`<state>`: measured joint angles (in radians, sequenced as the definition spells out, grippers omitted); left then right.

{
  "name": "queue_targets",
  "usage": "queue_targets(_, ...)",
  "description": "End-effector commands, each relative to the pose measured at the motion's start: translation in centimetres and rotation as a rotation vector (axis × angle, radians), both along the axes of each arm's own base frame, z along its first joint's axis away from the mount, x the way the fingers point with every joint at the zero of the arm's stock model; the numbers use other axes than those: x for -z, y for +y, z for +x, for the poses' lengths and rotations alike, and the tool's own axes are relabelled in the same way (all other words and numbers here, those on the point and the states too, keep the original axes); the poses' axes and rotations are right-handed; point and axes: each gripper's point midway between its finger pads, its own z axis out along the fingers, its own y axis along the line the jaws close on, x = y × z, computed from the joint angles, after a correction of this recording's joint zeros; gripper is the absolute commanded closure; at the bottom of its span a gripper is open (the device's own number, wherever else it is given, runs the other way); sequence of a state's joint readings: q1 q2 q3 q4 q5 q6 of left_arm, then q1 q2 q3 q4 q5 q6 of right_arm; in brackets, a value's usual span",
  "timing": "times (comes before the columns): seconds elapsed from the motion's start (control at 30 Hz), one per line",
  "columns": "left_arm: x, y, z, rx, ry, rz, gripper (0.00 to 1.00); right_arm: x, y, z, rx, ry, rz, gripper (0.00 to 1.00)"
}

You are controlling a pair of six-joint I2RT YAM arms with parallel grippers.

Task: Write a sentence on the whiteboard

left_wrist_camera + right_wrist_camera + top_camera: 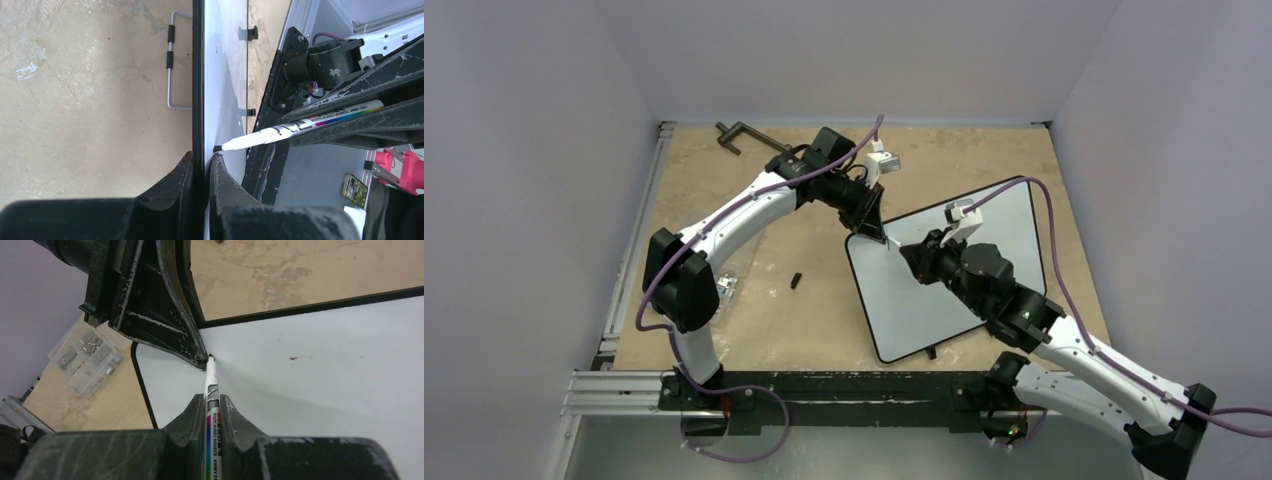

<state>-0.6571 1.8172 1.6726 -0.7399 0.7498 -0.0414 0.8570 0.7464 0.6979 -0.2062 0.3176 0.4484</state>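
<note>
Now marker (pixel 209 382) pinched in right gripper (pixel 211 401), tip touching whiteboard (pixel 914 300) near its far-left corner. Left gripper (pixel 202 157) clamped on whiteboard rim just beside the tip. Whiteboard sits skewed, right of centre on table (pixel 984 155).

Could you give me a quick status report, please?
Left gripper shut on whiteboard edge. Right gripper shut on marker, tip at whiteboard, crowding left gripper. No writing yet.
</note>
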Motion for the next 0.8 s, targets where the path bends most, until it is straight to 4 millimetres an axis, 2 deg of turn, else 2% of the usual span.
queue_targets(0.0, -0.5, -0.2, 0.7, 0.022, -0.183, 0.026, 1.0, -1.1, 0.1, 1.1, 0.042, -0.019, 0.006, 1.0)
queue_targets(0.2, -0.6, -0.2, 0.6, 0.024, -0.186, 0.025, 1.0, -0.8, 0.4, 1.5, 0.049, -0.008, -0.003, 1.0)
queue_targets(0.47, -0.6, -0.2, 0.6, 0.025, -0.19, 0.027, 1.0, -1.2, -0.2, 1.8, 0.089, -0.017, 0.003, 1.0)
queue_targets(0.77, -0.9, -0.2, 0.7, 0.022, -0.199, 0.027, 1.0, 1.6, -1.1, 0.6, 0.09, 0.056, -0.03, 1.0)
